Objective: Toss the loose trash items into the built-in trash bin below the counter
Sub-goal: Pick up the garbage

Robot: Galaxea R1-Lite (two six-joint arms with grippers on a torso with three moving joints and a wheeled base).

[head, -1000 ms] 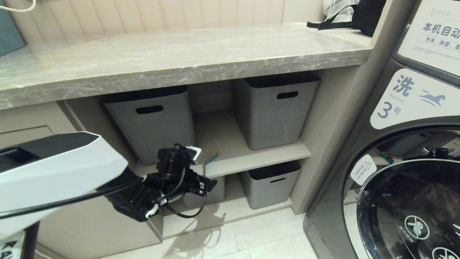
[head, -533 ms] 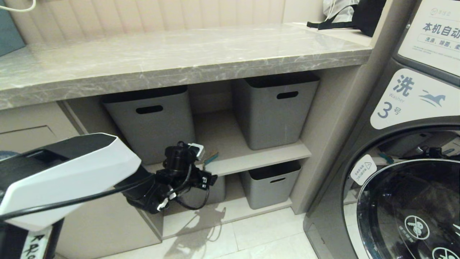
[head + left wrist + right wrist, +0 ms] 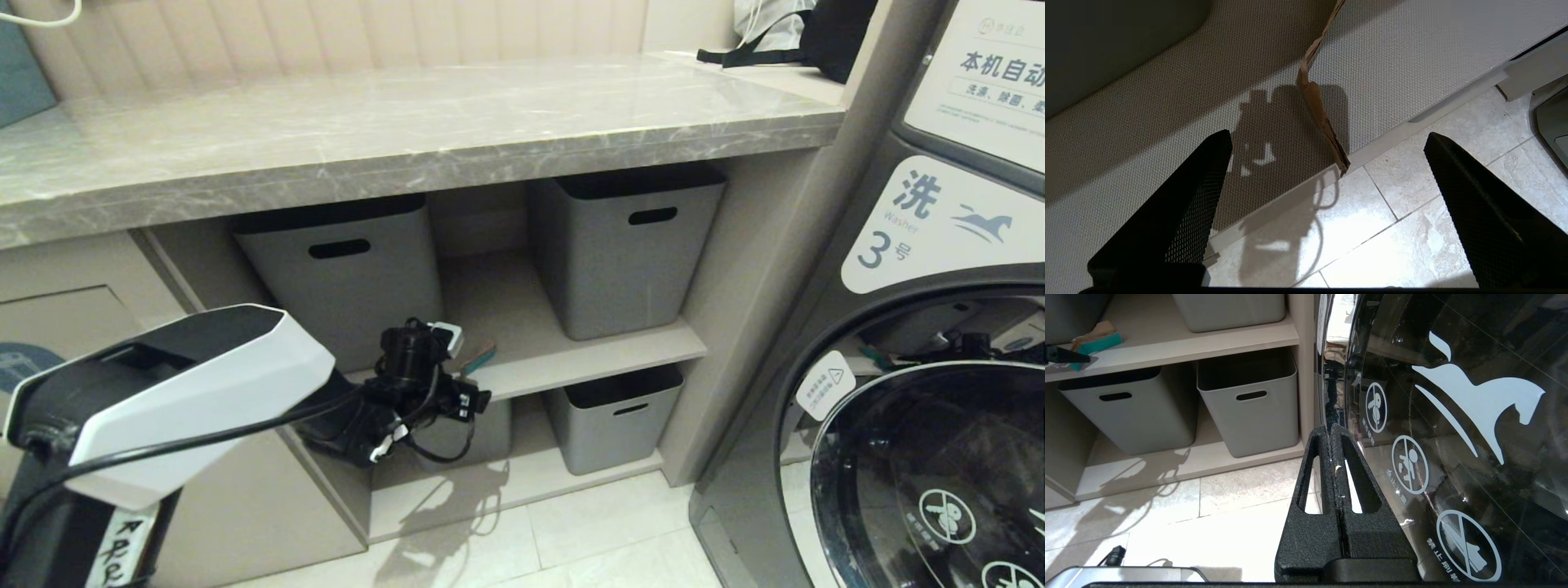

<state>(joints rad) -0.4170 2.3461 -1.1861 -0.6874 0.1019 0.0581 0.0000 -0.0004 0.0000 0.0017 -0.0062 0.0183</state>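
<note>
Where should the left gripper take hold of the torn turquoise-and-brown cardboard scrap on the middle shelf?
Probably on the torn turquoise-and-brown cardboard scrap's raised folded edge, which stands up off the beige middle shelf near its front lip. Come from the open front, one finger on each face. The left gripper hangs open just in front of it; the grey plastic tub crowds the far-left side.

You have two grey tubs [image 3: 347, 273] [image 3: 627, 245] on the upper shelf [image 3: 522, 327], two more below [image 3: 614, 416] [image 3: 1126, 410], a washer door [image 3: 922, 457] at right, and a black bag [image 3: 808, 33] up in the far corner.
</note>
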